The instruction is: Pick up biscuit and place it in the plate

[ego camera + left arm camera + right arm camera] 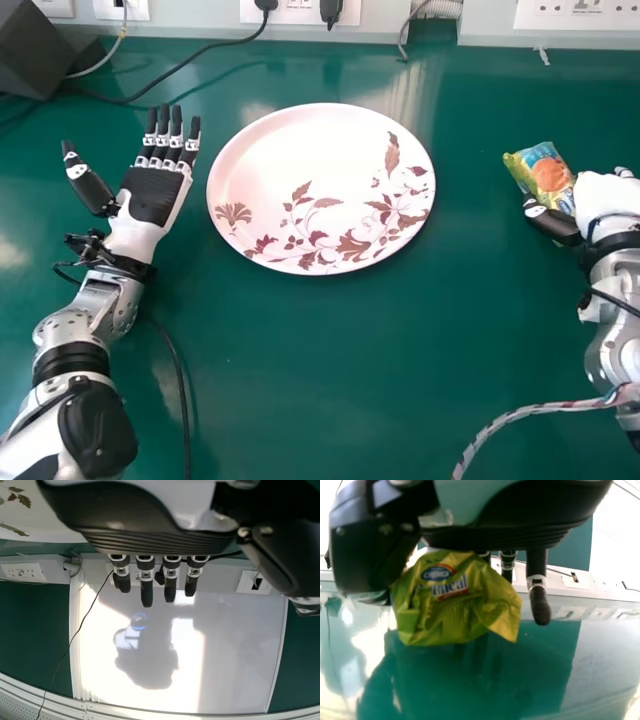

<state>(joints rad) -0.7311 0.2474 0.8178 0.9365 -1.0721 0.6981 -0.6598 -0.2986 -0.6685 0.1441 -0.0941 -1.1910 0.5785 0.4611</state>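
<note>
- Clamped on the biscuit packet (545, 175) with the right hand (600, 200), at the head view's right side, well apart from the plate (310, 150).
- In the right wrist view, held between the thumb and the fingers of the right hand (538, 595); crumpled, yellow-green and printed on the side shown there, with straight fingers reaching past it.
- In the head view, tilted beyond the thumb and marked with blue and a round orange-brown picture on the wrapper.
- Spread apart and straight-fingered at the left hand (150, 200), palm up, idle, to the left of the plate and not touching it.
- Lying flat on the green desk (350, 380), between both hands: the plate, round and pale, patterned with brown leaves and flowers along the near and right parts.
- At the far left corner, near the wall sockets (300, 12): a dark box (35, 60) and a black cable (190, 68).
- Near the right forearm, trailing toward the near edge of the head view: a braided cable (540, 408).
</note>
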